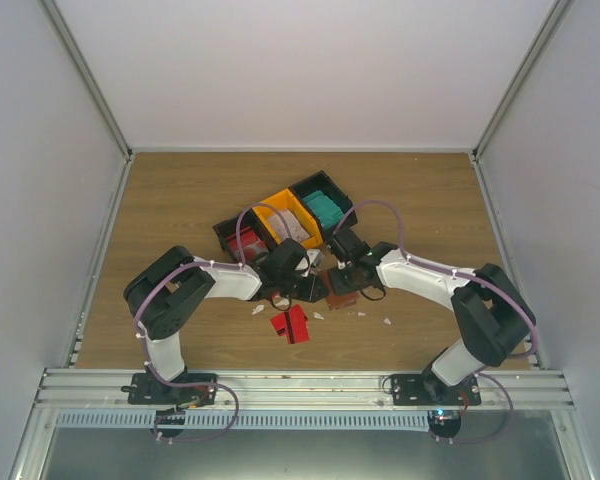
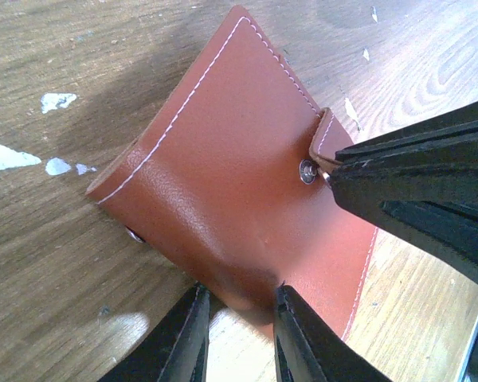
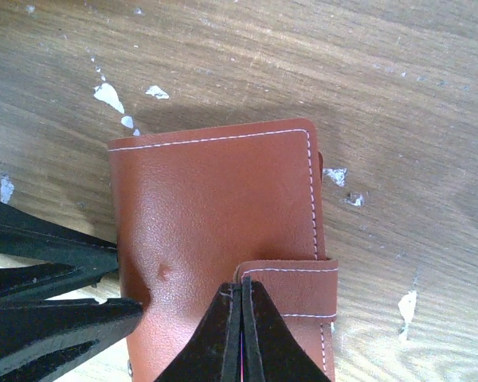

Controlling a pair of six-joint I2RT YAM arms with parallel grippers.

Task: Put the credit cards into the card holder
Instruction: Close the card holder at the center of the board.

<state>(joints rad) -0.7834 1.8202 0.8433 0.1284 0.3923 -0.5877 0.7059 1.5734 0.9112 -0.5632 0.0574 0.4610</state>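
The card holder [image 1: 342, 284] [image 2: 239, 175] [image 3: 215, 207] lies folded shut on the wooden table, reddish-brown with white stitching. My left gripper [image 1: 308, 285] [image 2: 237, 290] pinches its folded edge, and the leather bulges between the fingers. My right gripper [image 1: 352, 272] [image 3: 240, 288] is shut, its tips against the end of the closing strap [image 3: 291, 286] by the snap [image 2: 307, 169]. I cannot tell whether the strap is pinched. Two overlapping red credit cards lie on the table in front. Teal cards [image 1: 327, 208], pale cards [image 1: 292, 228] and red cards [image 1: 245, 243] sit in bins.
Joined bins stand just behind the card holder: a black one [image 1: 230, 232], an orange one [image 1: 277, 205] and another black one [image 1: 315, 186]. Small white scraps [image 1: 258, 309] [image 2: 57, 101] [image 3: 107, 95] dot the table. White walls enclose the table on three sides.
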